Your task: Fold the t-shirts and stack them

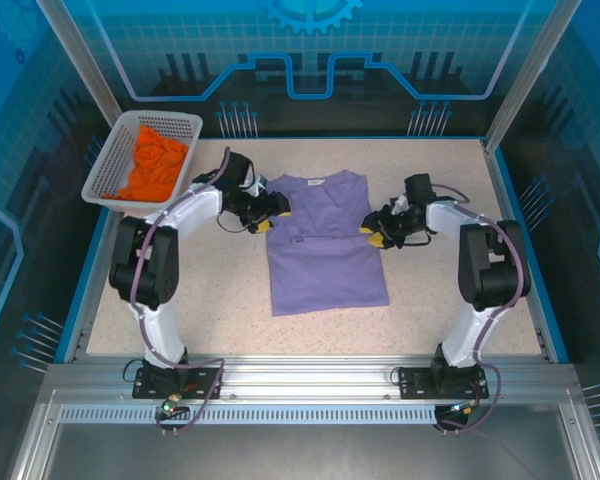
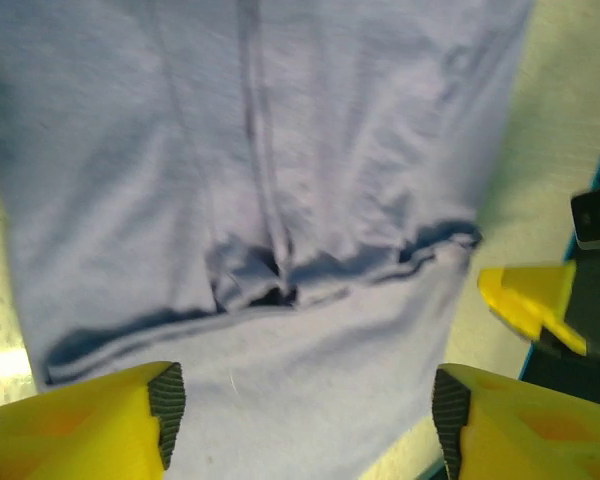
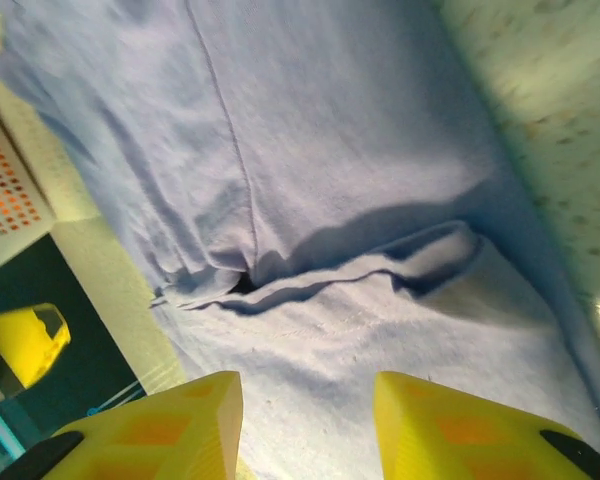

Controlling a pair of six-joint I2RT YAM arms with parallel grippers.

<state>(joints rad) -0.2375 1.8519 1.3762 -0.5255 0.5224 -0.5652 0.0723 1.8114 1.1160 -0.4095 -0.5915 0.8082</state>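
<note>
A lavender-purple t-shirt (image 1: 325, 250) lies flat in the middle of the table, sleeves folded in and a fold line across its chest (image 2: 280, 280) (image 3: 310, 280). My left gripper (image 1: 272, 212) hangs at the shirt's left edge near the shoulder; its jaws stand wide open (image 2: 305, 400) over the cloth with nothing between them. At the shirt's right edge my right gripper (image 1: 377, 233) is also open (image 3: 310, 410), cloth beneath it but not pinched. The orange t-shirt (image 1: 155, 165) lies crumpled in the basket.
The white mesh basket (image 1: 102, 180) stands at the back left corner, also visible in the right wrist view (image 3: 5, 190). Bare speckled tabletop (image 1: 210, 290) lies on both sides of the shirt and in front of it. Blue rails edge the table.
</note>
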